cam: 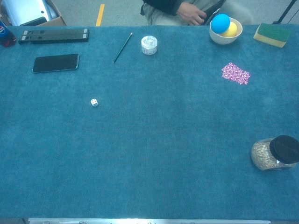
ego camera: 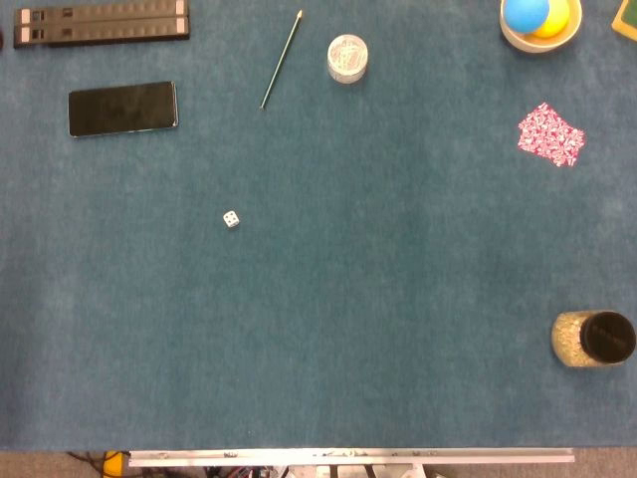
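Observation:
Neither of my hands shows in the head view or the chest view. On the blue cloth lie a black phone [ego camera: 122, 109] [cam: 55, 62] at the left, a small white die [ego camera: 231, 219] [cam: 94, 102] below it, and a thin pencil [ego camera: 281, 60] [cam: 122, 47] at the back. A small round clear tub [ego camera: 347, 58] [cam: 149, 45] stands beside the pencil. A jar of grains with a black lid [ego camera: 594, 339] [cam: 275, 153] stands at the right front.
A long black bar [ego camera: 102, 24] [cam: 54, 35] lies at the back left. A bowl [ego camera: 538, 38] [cam: 225, 37] with a blue and a yellow ball, a pink patterned packet [ego camera: 550, 134] [cam: 235, 73] and a yellow-green sponge [cam: 272, 34] sit at the back right. A seated person [cam: 187, 10] is beyond the table.

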You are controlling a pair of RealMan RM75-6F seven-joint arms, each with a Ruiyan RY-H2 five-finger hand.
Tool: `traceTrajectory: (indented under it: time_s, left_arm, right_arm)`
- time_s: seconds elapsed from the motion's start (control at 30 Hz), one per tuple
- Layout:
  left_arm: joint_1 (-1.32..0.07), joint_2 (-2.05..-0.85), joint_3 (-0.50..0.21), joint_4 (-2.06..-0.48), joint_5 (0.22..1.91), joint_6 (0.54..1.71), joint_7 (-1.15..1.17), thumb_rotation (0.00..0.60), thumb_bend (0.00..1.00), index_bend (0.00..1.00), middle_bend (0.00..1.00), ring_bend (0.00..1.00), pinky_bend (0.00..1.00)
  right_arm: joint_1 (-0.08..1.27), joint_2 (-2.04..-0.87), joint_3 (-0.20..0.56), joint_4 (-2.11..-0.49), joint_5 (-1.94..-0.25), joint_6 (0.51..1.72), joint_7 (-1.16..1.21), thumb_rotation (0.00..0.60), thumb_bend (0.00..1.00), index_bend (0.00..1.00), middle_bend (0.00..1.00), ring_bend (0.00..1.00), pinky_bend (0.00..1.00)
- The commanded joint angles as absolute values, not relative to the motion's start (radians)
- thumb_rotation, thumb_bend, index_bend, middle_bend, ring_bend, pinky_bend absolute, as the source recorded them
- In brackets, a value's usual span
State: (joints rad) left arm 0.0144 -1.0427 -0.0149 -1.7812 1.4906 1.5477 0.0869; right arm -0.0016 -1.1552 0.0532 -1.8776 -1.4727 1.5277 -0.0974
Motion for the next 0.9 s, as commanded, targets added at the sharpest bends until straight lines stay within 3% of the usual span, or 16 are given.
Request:
traceTrajectory:
  time_s: [0.03, 0.7, 0.9]
  left_arm:
    - [0.014, -1.044, -0.014, -1.779, 1.489, 1.545, 0.086, 0.600, 0.29, 0.23, 0.20, 0.12, 0.11]
    - [-0.012, -1.009, -0.010, -1.790, 1.518, 1.511, 0.053, 0.600, 0.29, 0.26, 0.21, 0.12, 0.11]
    - [-0.056, -0.966, 0.005, -1.810, 1.564, 1.444, -0.031, 0.600, 0.29, 0.36, 0.23, 0.12, 0.11]
  right_arm:
    - [-0.002, -1.156, 0.052, -1.878, -1.474, 1.527, -0.100, 0.600, 0.29, 0.25, 0.23, 0.07, 0.14]
    - [-0.003, -1.145, 0.052, -1.886, -1.485, 1.530, -0.080, 0.600, 0.29, 0.25, 0.23, 0.07, 0.14]
    - [0.000, -1.134, 0.052, -1.893, -1.484, 1.522, -0.063, 0.600, 0.29, 0.25, 0.23, 0.07, 0.14]
